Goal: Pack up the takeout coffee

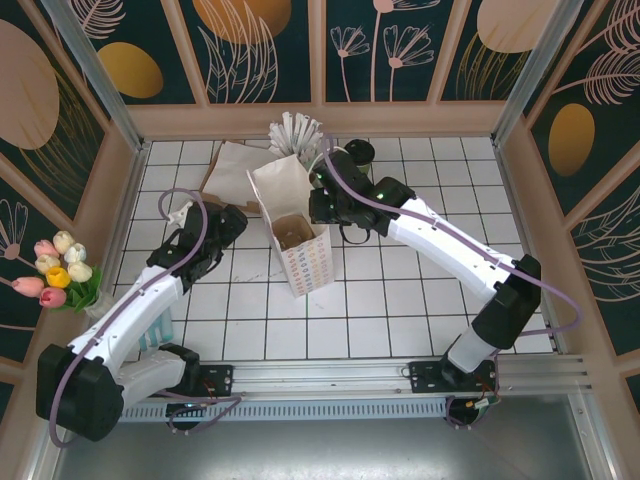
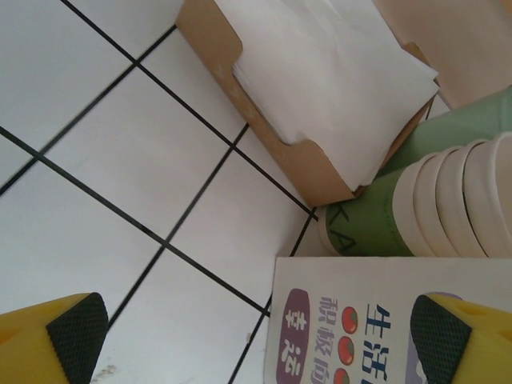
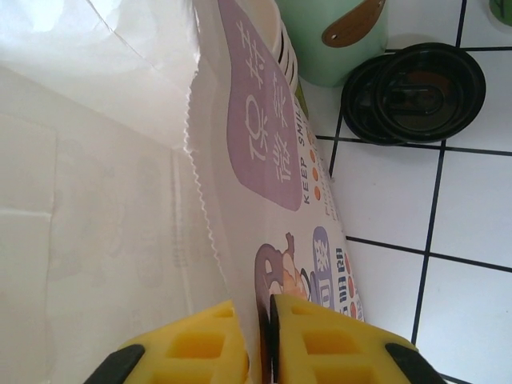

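Right gripper (image 3: 256, 316) pinches the rim of the tall white printed paper bag (image 1: 305, 265). Left gripper (image 2: 258, 336) has its fingers spread wide, holding nothing. Small dark green takeout coffee cup (image 1: 359, 152) stands on tile beyond the bag, outside it. Risk — thin paper slips or tears, the bag tips — its mouth folds shut.

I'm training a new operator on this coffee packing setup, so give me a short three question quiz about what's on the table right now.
1. True or false: the left gripper is open.
2. What does the right gripper pinch? A napkins, B paper bag, C black lid.
3. What lies inside the bag?
Key: 1 true; 2 B; 3 nothing.
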Controlling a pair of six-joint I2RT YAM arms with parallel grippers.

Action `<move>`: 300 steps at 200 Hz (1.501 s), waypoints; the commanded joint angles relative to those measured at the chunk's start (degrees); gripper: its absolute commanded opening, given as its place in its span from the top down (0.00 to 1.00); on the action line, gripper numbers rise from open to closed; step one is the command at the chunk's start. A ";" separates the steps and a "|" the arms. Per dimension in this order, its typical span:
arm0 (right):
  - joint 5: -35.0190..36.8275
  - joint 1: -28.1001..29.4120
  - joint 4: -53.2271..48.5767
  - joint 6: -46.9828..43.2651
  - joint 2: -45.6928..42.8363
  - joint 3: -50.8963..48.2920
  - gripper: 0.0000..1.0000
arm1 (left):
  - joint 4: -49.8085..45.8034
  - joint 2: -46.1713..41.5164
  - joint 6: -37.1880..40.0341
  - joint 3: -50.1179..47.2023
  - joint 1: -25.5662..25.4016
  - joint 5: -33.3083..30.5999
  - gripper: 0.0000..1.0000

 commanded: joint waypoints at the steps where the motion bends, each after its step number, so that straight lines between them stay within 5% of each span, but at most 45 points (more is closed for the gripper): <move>1: -1.54 0.64 -2.38 1.04 -1.16 1.04 0.82 | 2.52 0.10 -1.73 -1.30 0.12 1.99 0.02; 90: -6.53 0.78 2.79 1.81 -9.20 -5.66 0.56 | 5.04 4.12 -1.36 -1.47 0.13 5.89 0.02; 151: -6.21 -0.33 2.29 -13.91 -18.01 -3.04 0.11 | 6.20 5.25 -1.60 -1.56 0.14 6.16 0.02; 172: -5.82 -1.68 2.51 -17.75 -19.76 -0.87 0.05 | 5.08 4.07 -1.71 -1.64 0.06 4.60 0.01; 199: -4.89 -7.97 6.14 -18.53 -21.83 -1.36 0.01 | 3.87 1.43 -1.25 -1.17 0.16 0.75 0.02; 253: -4.40 -30.16 20.18 -14.32 -20.84 -10.95 0.01 | 3.90 -4.71 0.01 -0.93 0.14 -8.66 0.02; 300: -22.13 -38.17 16.17 -23.95 -1.42 -4.56 0.01 | 6.49 -6.55 5.79 0.42 0.14 -10.79 0.01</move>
